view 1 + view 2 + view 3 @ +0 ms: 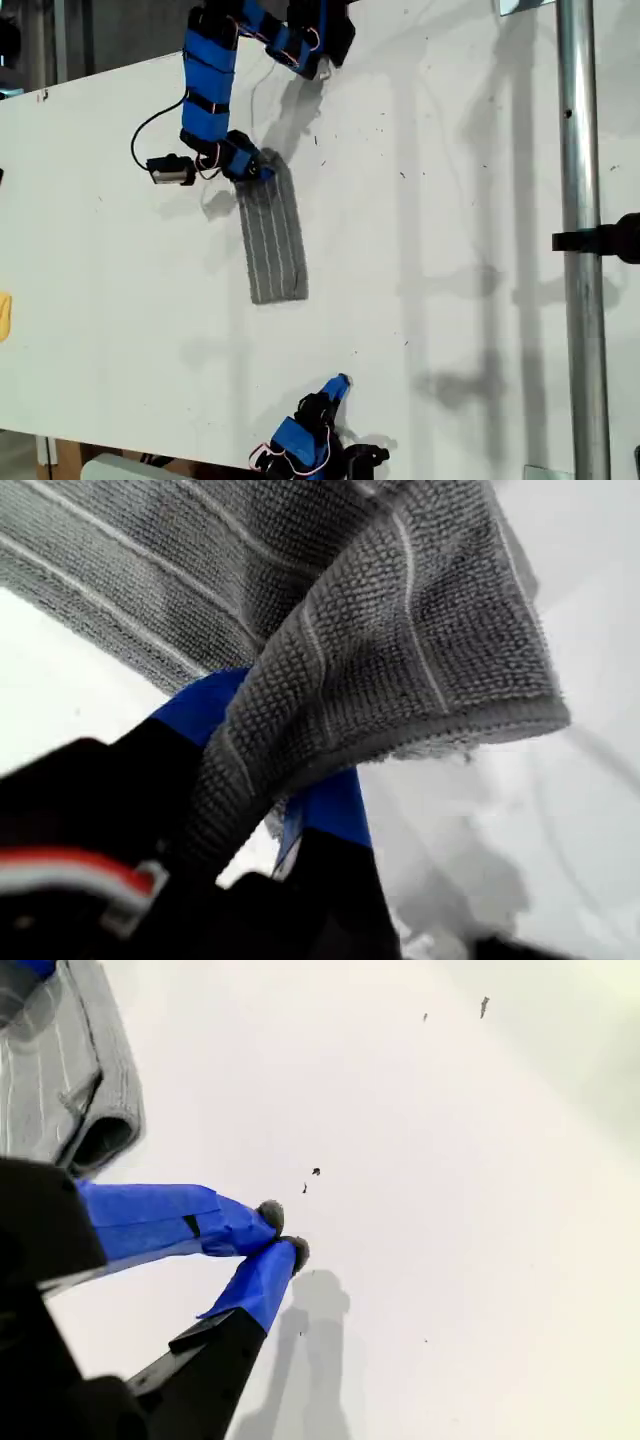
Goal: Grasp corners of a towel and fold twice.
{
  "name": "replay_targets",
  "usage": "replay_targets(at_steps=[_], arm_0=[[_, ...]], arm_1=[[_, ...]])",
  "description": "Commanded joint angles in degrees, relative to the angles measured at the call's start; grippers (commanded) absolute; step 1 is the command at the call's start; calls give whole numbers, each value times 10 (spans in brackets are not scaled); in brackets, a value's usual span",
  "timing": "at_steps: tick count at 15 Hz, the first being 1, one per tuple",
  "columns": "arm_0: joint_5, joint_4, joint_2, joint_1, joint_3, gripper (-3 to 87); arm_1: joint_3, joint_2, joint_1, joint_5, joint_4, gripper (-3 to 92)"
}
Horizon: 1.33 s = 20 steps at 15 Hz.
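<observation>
Towel (400, 670) corner draped over my first gripper (290, 810), jaws pinching the cloth.
Folded into a narrow strip mid-surface (450, 300); my second gripper (285, 1240), jaws pressed together, idles apart. Likely next: folding the held end over.

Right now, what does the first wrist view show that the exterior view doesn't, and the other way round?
Only the first wrist view shows a towel corner draped over my first gripper, its stitched hem visible. Only the exterior view shows the towel's narrow folded strip on the white table, a metal pole, and my second gripper away from the cloth. Both show the grey striped towel at my first gripper.
</observation>
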Motion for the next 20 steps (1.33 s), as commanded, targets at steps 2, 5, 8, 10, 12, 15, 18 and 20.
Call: replay_targets(at_steps=[2,5,8,10,12,15,18,20], arm_0=[[12,4,4,4,-11,7],[18,4,4,4,-11,4],[12,3,4,9,-9,-1],[11,3,4,11,-8,-1],[16,-1,4,11,-2,-1],[2,-1,4,8,9,29],[-63,2,4,-6,20,109],[-11,3,4,-15,20,109]], arm_1=[[10,255,-103,185,245,-3],[-120,154,-193,207,230,-3],[-325,-97,-236,175,148,-3],[-370,-173,-239,163,94,-3],[-362,-190,-233,157,31,69],[-325,-73,-163,131,-68,493],[-292,62,-63,120,-75,413],[-200,178,-20,102,-75,370]])
